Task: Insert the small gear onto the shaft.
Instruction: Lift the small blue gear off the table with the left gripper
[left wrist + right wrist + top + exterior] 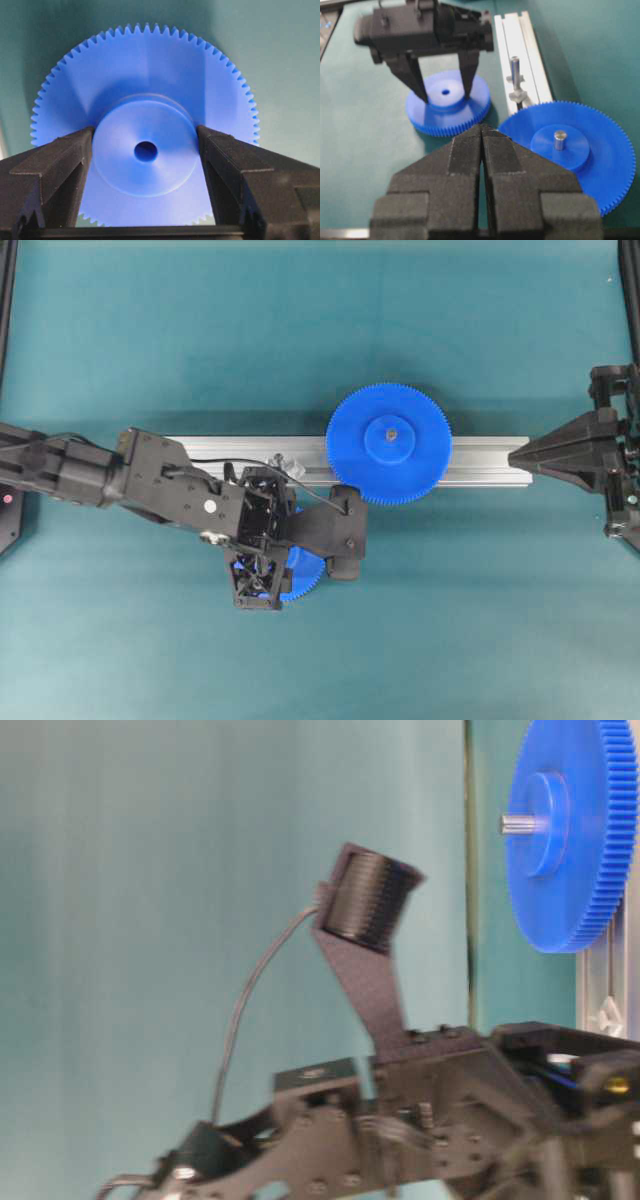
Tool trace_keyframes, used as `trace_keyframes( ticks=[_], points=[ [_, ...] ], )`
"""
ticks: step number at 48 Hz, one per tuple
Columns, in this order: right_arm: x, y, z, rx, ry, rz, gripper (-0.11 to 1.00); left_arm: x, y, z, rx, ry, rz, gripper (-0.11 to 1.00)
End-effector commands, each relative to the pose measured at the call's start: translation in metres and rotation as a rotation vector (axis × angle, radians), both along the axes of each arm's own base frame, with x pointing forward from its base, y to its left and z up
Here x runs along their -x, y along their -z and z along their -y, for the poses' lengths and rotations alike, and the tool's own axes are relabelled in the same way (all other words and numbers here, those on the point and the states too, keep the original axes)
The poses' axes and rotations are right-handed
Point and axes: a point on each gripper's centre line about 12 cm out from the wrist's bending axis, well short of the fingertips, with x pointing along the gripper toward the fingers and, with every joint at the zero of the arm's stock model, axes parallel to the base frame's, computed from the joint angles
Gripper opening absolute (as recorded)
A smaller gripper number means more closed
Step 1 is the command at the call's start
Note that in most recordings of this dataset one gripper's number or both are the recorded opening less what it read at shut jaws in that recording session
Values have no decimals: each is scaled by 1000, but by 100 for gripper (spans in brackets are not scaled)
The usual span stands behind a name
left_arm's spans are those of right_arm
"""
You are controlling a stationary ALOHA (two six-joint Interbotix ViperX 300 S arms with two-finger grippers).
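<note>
Left gripper [445, 95] fingers straddle the small gear's [447, 102] hub, touching both sides, gear held just above table; right gripper [481, 131] clenched, empty; shaft [514, 67] bare

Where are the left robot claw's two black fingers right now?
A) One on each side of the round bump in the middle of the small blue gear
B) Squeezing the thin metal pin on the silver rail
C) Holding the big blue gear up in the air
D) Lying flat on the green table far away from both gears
A. The left gripper's fingers flank the raised hub of the small gear, which is held just above the table.
</note>
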Motion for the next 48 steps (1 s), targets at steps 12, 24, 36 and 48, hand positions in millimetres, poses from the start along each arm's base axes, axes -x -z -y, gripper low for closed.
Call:
trace_keyframes(
  ticks=[12,24,36,48],
  points=[
    [-2,-7,0,-10,4,23,4,0,-63,1,-4,32,68,69],
    [-1,-9,0,-10,4,32,4,-2,-81,0,-14,53,72,69],
    [1,-10,0,-10,4,38,4,-6,-90,-1,-15,58,89,69],
    [1,-10,1,-10,9,37,4,-8,-109,-5,-15,51,112,69]
  ],
)
